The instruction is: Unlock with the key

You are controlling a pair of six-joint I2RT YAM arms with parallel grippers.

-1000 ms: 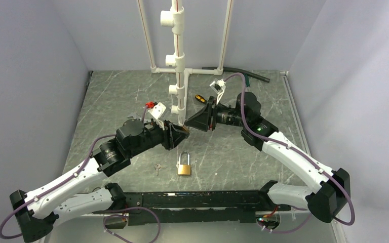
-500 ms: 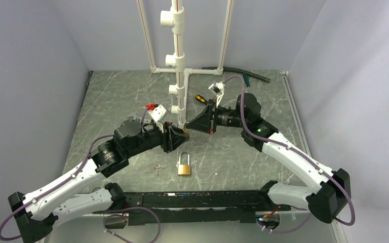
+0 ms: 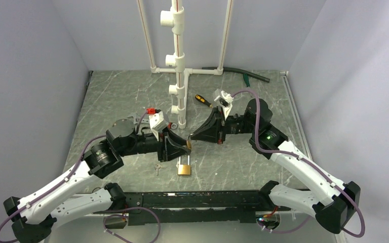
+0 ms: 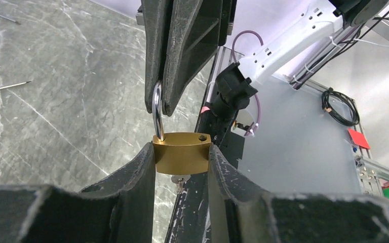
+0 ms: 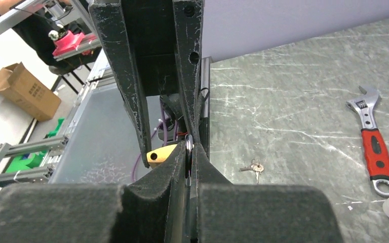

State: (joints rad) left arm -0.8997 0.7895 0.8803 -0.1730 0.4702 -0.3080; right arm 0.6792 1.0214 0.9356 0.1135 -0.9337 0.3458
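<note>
Fingers of the left hand [image 4: 181, 148] pinch the brass body of a small padlock [image 4: 182, 154] by its sides, clear of the worktop [image 4: 55, 101]. The right hand [image 5: 189, 148], pressed almost together, clamps the shackle [image 4: 157, 114] just above the left hand. One shackle leg enters the body; the other hole on top shows bare. The key [image 4: 179, 183] seems to poke from the body's underside, between the left fingers. Below the left hand, on the worktop, lie a bigger padlock [image 3: 184, 167] and, near it, loose keys [image 3: 157, 168].
</note>
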